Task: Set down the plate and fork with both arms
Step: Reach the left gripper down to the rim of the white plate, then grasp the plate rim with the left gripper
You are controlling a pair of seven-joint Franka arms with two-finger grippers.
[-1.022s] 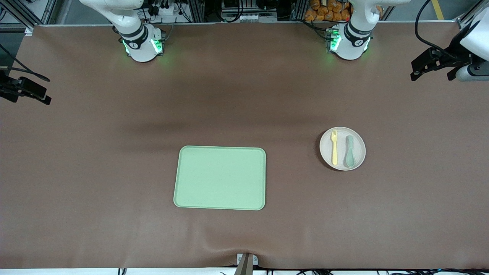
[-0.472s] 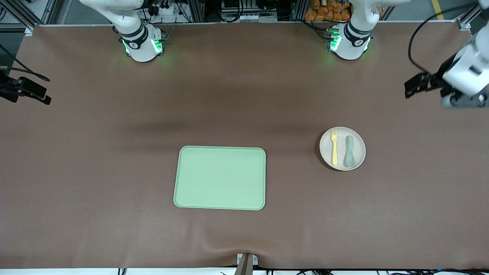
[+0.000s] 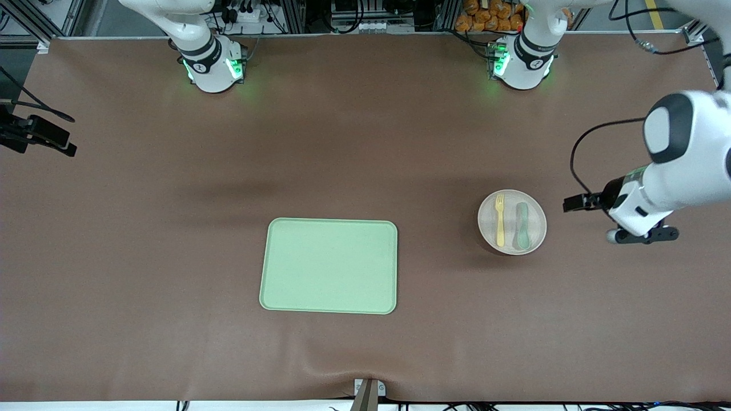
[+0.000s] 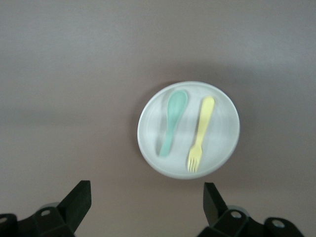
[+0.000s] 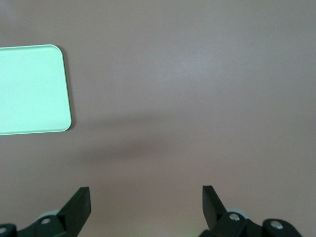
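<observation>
The fork (image 3: 499, 220) and spoon (image 3: 522, 226) lie side by side on the plate (image 3: 511, 247), beside the left hand (image 4: 147, 205); the tray (image 3: 329, 266) is well apart.

Matt brown table cover (image 3: 143, 240), smooth matt-plastic-looking plate (image 3: 534, 201), fork (image 3: 499, 220), spoon (image 3: 522, 226) and tray (image 3: 329, 266).

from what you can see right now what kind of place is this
Most likely a robotics lab test bench, not a dining room. Two arms are bolted along one table edge with green-lit bases, an aluminium frame and cabling run alongside them, and only a tray and a plate with plastic cutlery sit on the brown mat.
</observation>
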